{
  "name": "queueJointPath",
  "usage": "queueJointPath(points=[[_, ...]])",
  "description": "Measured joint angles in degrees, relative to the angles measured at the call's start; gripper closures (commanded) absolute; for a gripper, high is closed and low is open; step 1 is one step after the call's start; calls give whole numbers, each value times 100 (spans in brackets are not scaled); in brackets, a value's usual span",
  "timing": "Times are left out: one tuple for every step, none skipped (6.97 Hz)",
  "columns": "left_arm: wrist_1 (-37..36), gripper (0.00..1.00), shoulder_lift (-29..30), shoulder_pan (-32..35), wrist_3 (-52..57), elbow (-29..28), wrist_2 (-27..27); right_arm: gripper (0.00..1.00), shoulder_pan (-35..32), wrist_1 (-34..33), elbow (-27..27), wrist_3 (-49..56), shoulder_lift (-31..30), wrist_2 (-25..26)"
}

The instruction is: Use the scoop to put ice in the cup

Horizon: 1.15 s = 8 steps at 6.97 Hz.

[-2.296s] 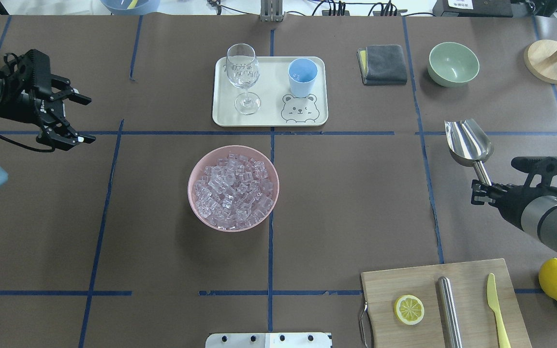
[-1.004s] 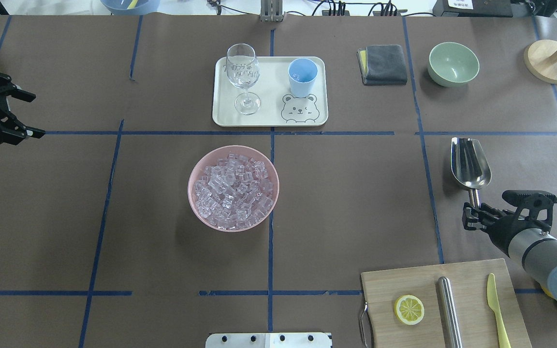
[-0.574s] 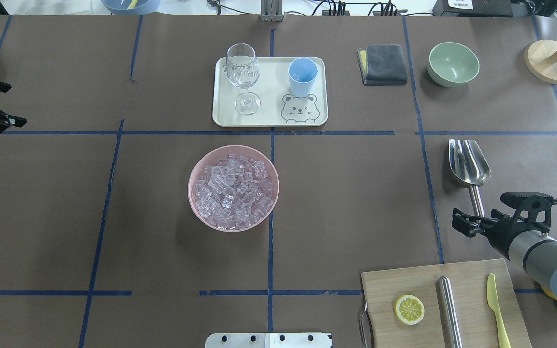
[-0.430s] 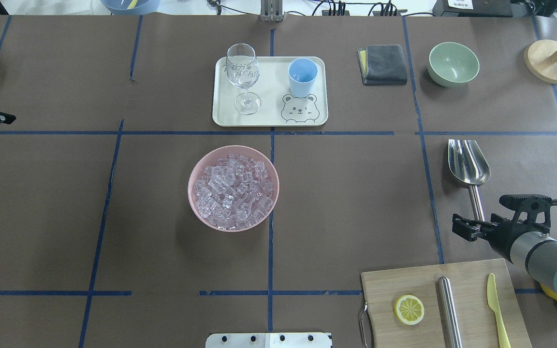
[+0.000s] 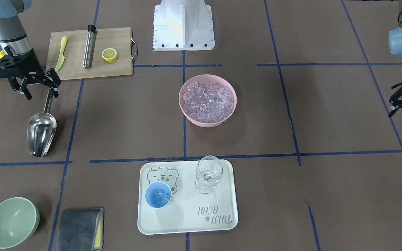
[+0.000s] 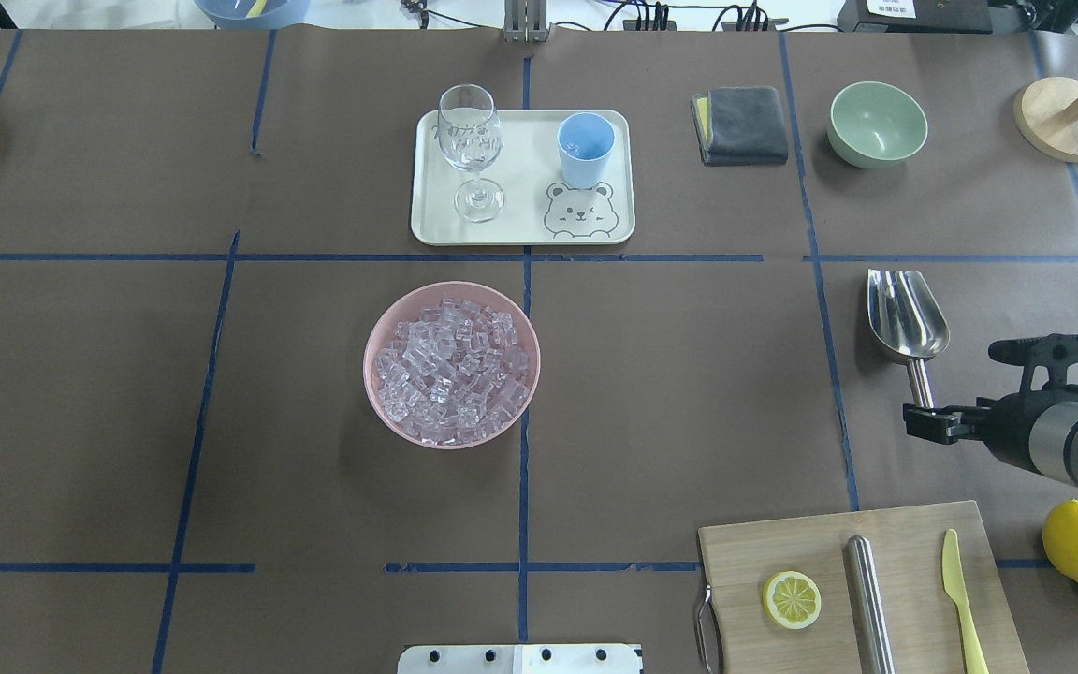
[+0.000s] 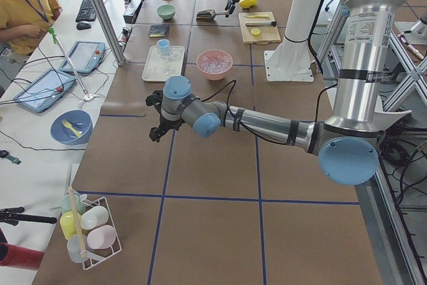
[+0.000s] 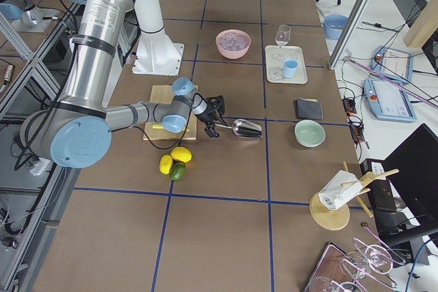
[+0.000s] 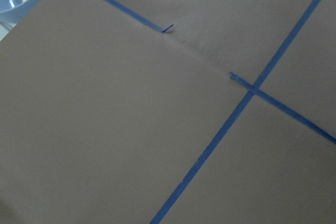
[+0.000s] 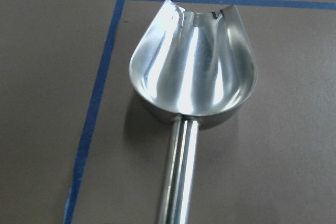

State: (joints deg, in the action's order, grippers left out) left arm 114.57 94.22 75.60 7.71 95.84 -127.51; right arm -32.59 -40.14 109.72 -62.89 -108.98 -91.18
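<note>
The steel scoop (image 6: 909,318) lies empty on the table at the right, its trough pointing away from me; it also shows in the front view (image 5: 41,134) and the right wrist view (image 10: 194,72). My right gripper (image 5: 40,92) is open over the end of the handle and holds nothing; it also shows in the overhead view (image 6: 920,423). The light-blue cup (image 5: 158,195) stands on the cream tray (image 5: 187,223) with a few ice cubes inside. Most of the ice (image 6: 452,365) fills the pink bowl (image 6: 380,393). My left gripper (image 5: 398,101) is open and empty at the far left of the table.
A wine glass (image 6: 471,150) stands on the tray beside the cup. A grey cloth (image 6: 740,124), a green bowl (image 6: 877,124) and a wooden stand (image 6: 1066,119) are at the back right. A cutting board (image 6: 913,548) with a lemon slice, steel cylinder and knife is near my right arm.
My right gripper lowered the scoop onto the table, opened and let it go, then turned above the handle. My left arm drew back to the left, out of the overhead view.
</note>
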Motion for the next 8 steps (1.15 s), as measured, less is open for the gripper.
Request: queueJointPath(points=[[-422, 0, -30, 241, 1, 54, 4, 0, -837, -175, -61, 585, 76, -873], [-988, 0, -66, 467, 2, 183, 4, 0, -1779, -608, -124, 1193, 300, -1843], [-1645, 0, -86, 627, 2, 378, -5, 0, -2648, -1219, -172, 1847, 579, -2688], [-2317, 0, -90, 778, 2, 641, -24, 0, -3355, -1883, -217, 2606, 803, -3258], [-2956, 0, -90, 913, 7, 882, -55, 0, -3858, -2537, -244, 3326, 974, -3539], [-3457, 0, -91, 975, 56, 993, -88, 0, -4196, -3103, -280, 3956, 1081, -3679], [-3748, 0, -100, 998, 149, 986, -164, 0, -4450, -3588, -342, 4524, 1176, -3824], [-3883, 0, -155, 1003, 218, 834, -400, 0, -4654, -4011, -413, 5034, 1257, -4006]])
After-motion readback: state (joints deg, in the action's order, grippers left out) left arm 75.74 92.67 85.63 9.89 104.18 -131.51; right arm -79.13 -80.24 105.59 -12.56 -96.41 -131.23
